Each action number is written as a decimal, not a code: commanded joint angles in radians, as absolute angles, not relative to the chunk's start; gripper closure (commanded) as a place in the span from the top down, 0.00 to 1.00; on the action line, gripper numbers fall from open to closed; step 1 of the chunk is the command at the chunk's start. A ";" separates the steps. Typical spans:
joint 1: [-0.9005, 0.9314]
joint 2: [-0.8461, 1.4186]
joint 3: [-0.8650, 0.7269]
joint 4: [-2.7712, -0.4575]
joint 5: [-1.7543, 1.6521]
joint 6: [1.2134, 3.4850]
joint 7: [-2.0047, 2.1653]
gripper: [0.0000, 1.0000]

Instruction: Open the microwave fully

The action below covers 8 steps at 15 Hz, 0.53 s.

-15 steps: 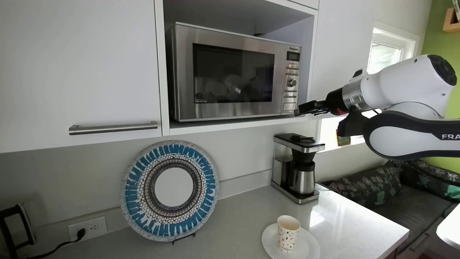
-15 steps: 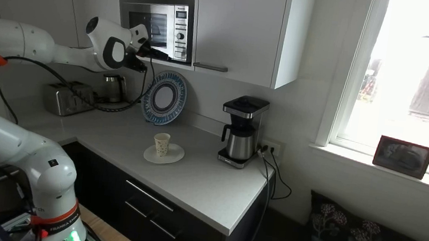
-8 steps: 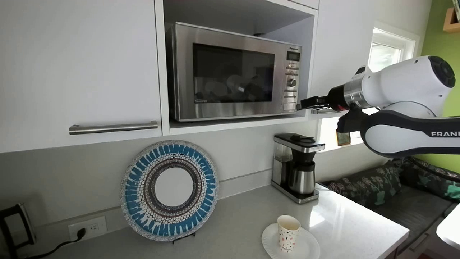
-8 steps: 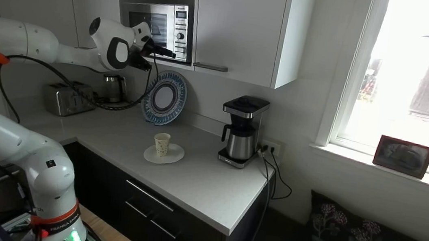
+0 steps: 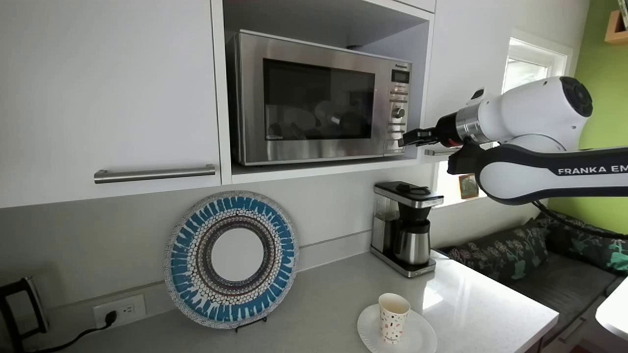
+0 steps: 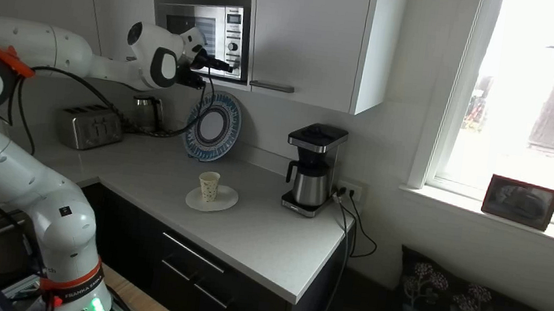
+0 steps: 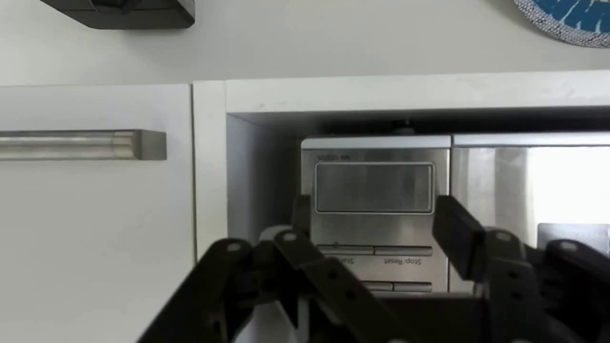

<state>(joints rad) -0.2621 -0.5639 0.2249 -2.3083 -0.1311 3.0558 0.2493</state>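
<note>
The microwave (image 5: 319, 151) is a wide stainless-steel box in a white cabinet niche. Its dark glass door is shut; it also shows in an exterior view (image 6: 233, 39). My gripper (image 5: 408, 139) is in front of the lower part of the button panel (image 5: 396, 110), and also shows in an exterior view (image 6: 228, 67). In the wrist view the microwave (image 7: 376, 224) stands upside down. There my gripper (image 7: 374, 224) is open and empty, its fingers apart on either side of the panel. The large rectangular button (image 7: 374, 188) shows between and above the fingertips. I cannot tell any contact.
The niche's bottom edge (image 7: 405, 93) runs just below the microwave. A cabinet handle (image 7: 81, 145) is beside the niche. The coffee maker (image 5: 407, 228), a paper cup (image 5: 393, 318) on a plate (image 5: 424, 338) and a round blue decorated plate (image 5: 184, 260) stand on the counter below.
My gripper has moved upward and closer to the microwave's button panel. The arm has shifted with it. The microwave door has not moved.
</note>
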 commanded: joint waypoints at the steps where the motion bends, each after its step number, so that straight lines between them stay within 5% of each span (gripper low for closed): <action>1: -0.252 -0.512 0.218 -2.271 -0.129 3.059 0.240 0.35; 6: -0.236 -0.476 0.207 -2.250 -0.128 3.060 0.225 0.00; 8: -0.227 -0.464 0.203 -2.243 -0.127 3.057 0.222 0.00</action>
<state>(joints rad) -0.2538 -0.4924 0.2212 -2.2629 -0.1312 3.0558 0.2464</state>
